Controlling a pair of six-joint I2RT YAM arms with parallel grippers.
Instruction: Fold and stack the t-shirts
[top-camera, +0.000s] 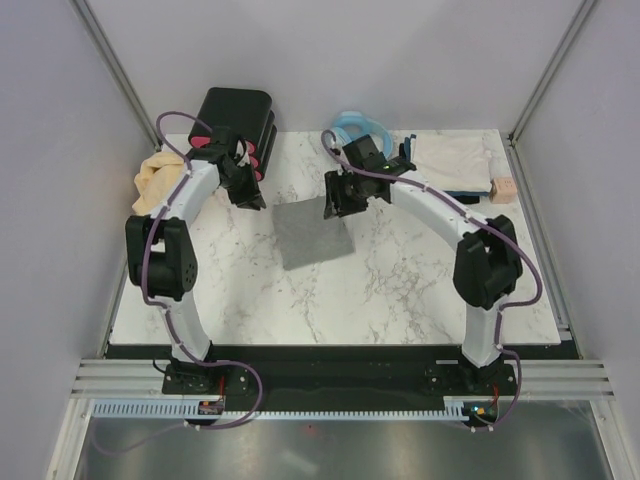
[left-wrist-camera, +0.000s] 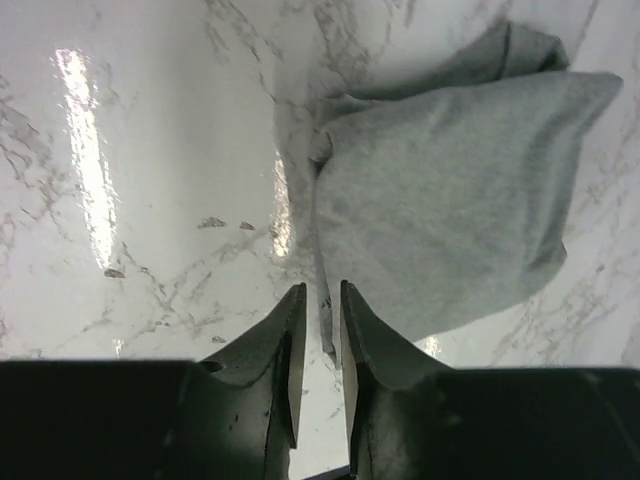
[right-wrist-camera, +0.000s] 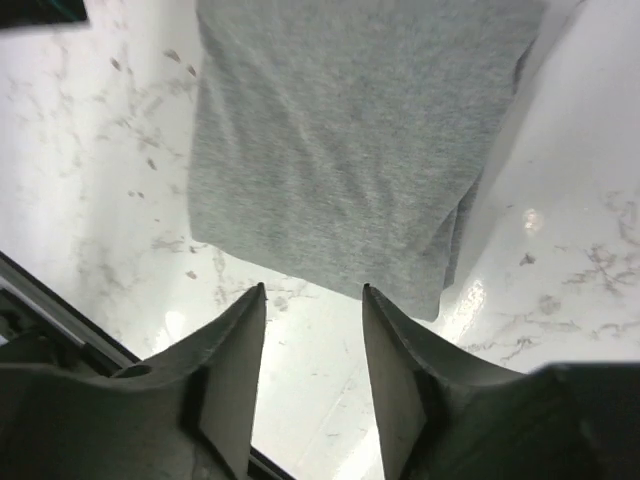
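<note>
The heather-grey t-shirt (top-camera: 312, 235) lies folded into a rough rectangle on the marble worktop (top-camera: 400, 290), slightly askew, with both arms reaching to its far side. The left claw (left-wrist-camera: 322, 290) hangs just off the shirt's far-left corner. Its jaws stand narrow, with only a slim gap between them and bare worktop showing through, and they clamp nothing. In the left wrist view a thin edge of the grey cloth runs right up to the fingertips; whether it touches them cannot be told. The right claw (right-wrist-camera: 313, 290) hovers at the shirt's far-right corner with its jaws spread wide and empty, the cloth's edge just beyond its tips.

Well to the left of the grey shirt, a tan-yellow t-shirt (top-camera: 155, 180) sits bunched at the worktop's edge. Well to its right and farther back lies a whitish t-shirt (top-camera: 450, 158), flat. Behind the grey shirt stand a black box with pink drawers (top-camera: 237, 120) and a light-blue coiled hose (top-camera: 352, 126).
</note>
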